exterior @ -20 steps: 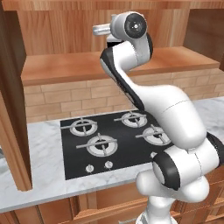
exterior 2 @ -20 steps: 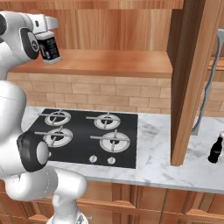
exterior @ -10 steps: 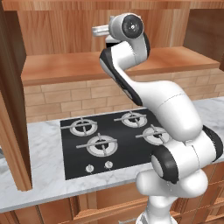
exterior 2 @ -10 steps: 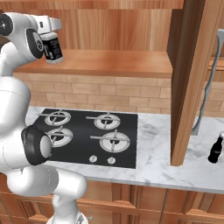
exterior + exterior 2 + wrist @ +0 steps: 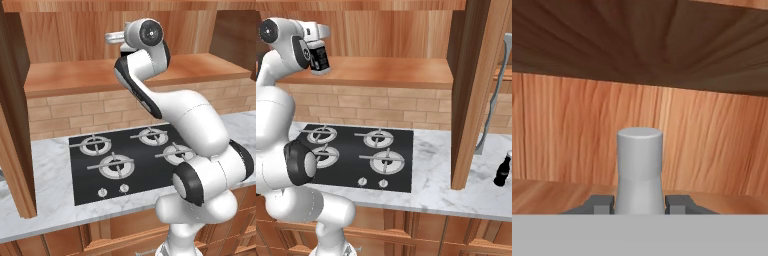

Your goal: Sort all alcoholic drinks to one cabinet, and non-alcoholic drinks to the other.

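Gripper: raised to shelf height in the open wall cabinet, jaws clamped on the neck of the square "T" bottle, one dark fingertip on each side of it.

Square "T" bottle: clear, with a black label and pale grey cap; held off the wooden shelf, above its left part as the right base view frames it. In the hand view the cap stands up between the tips, with the cabinet's back panel beyond it.

Small black cola-shaped bottle: upright on the marble counter at the far right, past the open cabinet door, near its grey curved handle. Well apart from the arm.

Black four-burner hob: set in the counter below the shelf, two knobs at its near edge, brick backsplash behind.
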